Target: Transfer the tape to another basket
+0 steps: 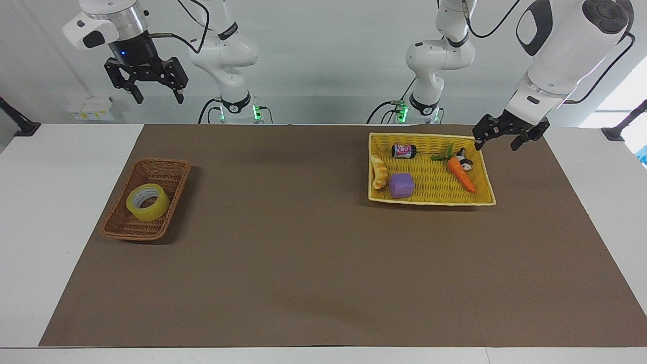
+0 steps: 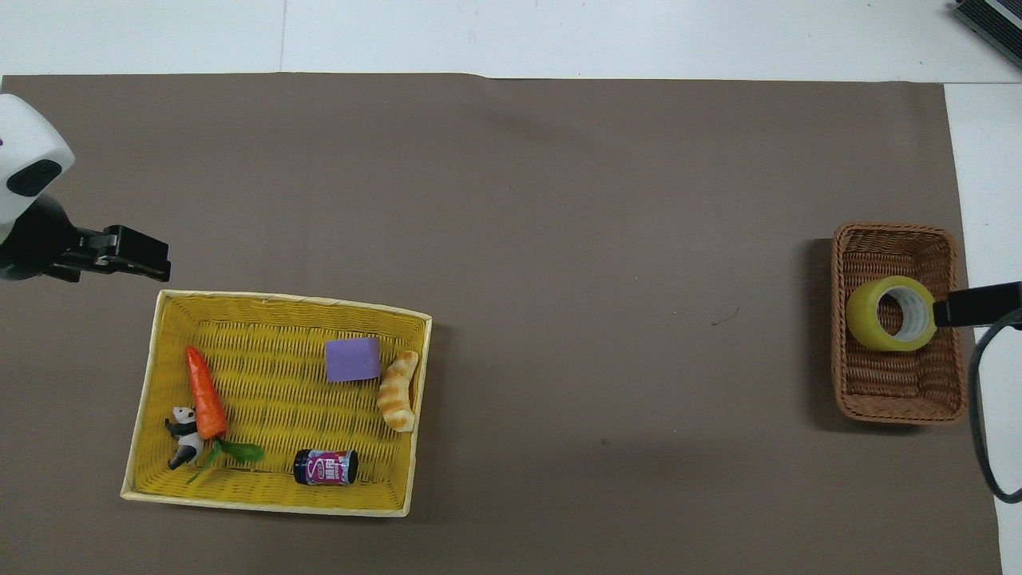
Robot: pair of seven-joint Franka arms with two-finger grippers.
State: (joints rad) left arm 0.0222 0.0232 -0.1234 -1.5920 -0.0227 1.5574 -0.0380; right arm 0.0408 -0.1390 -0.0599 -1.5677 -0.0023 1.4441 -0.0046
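The yellow tape roll (image 1: 147,201) lies tilted in the dark brown wicker basket (image 1: 163,166) toward the right arm's end of the table. It also shows in the overhead view (image 2: 890,313), inside the basket (image 2: 894,231). My right gripper (image 1: 159,98) is open and empty, high in the air over the basket area; the overhead view shows only part of it (image 2: 970,306), beside the tape. My left gripper (image 1: 495,146) is open and empty, hanging high by the end of the yellow tray (image 1: 429,137). It also shows in the overhead view (image 2: 156,263).
The flat yellow tray (image 2: 287,302) holds a purple cube (image 2: 352,359), a bread piece (image 2: 397,391), a carrot (image 2: 205,393), a panda figure (image 2: 184,435) and a small dark can (image 2: 325,467). A brown mat (image 2: 559,239) covers the table.
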